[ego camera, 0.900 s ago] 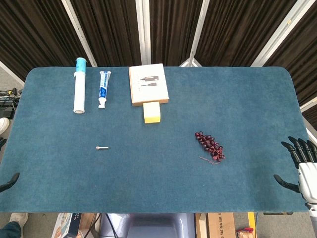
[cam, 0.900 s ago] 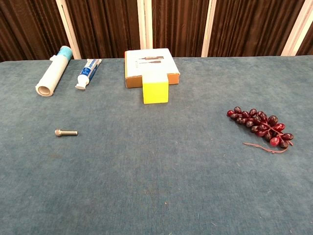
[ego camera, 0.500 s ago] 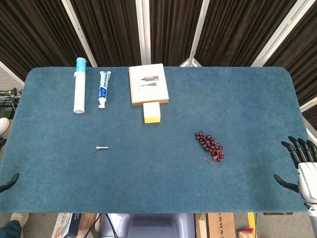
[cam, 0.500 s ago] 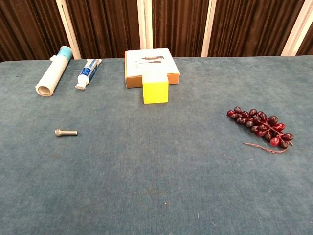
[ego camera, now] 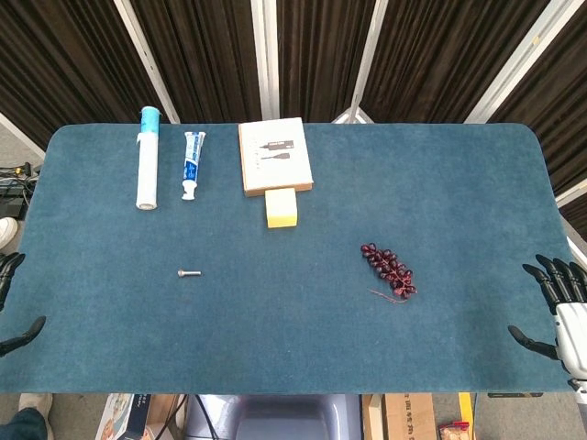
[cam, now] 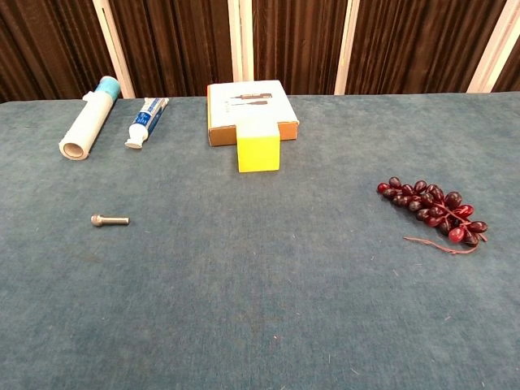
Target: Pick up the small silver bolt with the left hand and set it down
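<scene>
Nothing done yet: the small silver bolt (ego camera: 188, 273) lies untouched on the table (ego camera: 303, 348), left hand (ego camera: 11, 307) barely seen at the edge, apparently spread and empty, whole pick-and-place remaining.

My head camera looked down steeply from above at the whole blue desk (ego camera: 459, 183), far enough off to take in every edge, the dark curtain behind and my robot hands at the near corners. My chest camera sat low and closer, facing forward across the desk top toward that curtain. Both shared the middle, from the bolt (ego camera: 188, 273) (cam: 109, 220) to the grapes (ego camera: 389, 269) (cam: 432, 207).
</scene>
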You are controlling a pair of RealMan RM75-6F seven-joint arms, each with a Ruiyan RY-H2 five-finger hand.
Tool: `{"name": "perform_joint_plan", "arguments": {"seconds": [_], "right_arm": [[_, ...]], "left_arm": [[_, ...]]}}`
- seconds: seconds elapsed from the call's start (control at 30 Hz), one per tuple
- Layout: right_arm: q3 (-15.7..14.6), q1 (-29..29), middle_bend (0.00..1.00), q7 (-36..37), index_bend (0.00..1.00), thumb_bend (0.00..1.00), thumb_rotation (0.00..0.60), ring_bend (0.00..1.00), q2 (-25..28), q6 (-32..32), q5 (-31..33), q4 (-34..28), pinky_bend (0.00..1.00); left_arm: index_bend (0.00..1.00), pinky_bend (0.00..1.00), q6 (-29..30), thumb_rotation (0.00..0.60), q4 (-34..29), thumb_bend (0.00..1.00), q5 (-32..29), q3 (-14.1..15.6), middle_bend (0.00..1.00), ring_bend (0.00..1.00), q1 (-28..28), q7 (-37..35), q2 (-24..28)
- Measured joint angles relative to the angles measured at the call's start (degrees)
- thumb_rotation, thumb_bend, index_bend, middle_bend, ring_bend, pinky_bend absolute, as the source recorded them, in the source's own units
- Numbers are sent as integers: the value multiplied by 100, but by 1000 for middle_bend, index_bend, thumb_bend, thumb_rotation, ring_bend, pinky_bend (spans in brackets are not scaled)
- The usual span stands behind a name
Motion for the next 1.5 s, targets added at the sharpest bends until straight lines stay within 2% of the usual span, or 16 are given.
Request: {"name": "perform_joint_plan", "arguments": {"seconds": [0.2,0.4,0.53,0.73,0.9,1.13,1.33,1.5], "right_arm": [[0,29,109,-109,186,154,600,62,-20,-78,59,-39,0],[-9,47,108,-212,186,155,600,62,-45,-112,51,-83,0],[-10,55,109,-287,186,155,600,62,-64,-136,73,-97,0],[-10,63,109,-341,186,154,600,62,-80,-162,104,-102,0],[-7,69,108,-375,186,155,600,62,-91,-182,131,-101,0],[6,73,108,-385,186,154,600,62,-100,-198,182,-89,0],[26,78,108,-371,186,155,600,62,-111,-220,246,-58,0],[34,84,108,-382,186,155,600,62,-123,-231,267,-51,0]], "left_arm": [[58,0,-551,600,-4,354,-413,-253,63,0,-417,370,13],[106,0,-1451,600,-162,349,-1002,-508,67,0,-1006,819,99],[162,0,-2181,600,-373,353,-1762,-678,78,0,-1528,1256,148],[190,0,-2635,600,-573,355,-3119,-821,87,0,-2282,2330,-124],[236,0,-2615,600,-630,368,-3828,-828,92,0,-2805,3209,-689],[282,0,-2223,600,-508,396,-4723,-827,95,0,-3416,4092,-1597],[311,0,-1891,600,-155,398,-5190,-835,99,0,-3847,4526,-2348],[339,0,-1609,600,85,395,-5312,-801,104,0,-4020,4717,-2738]]}}
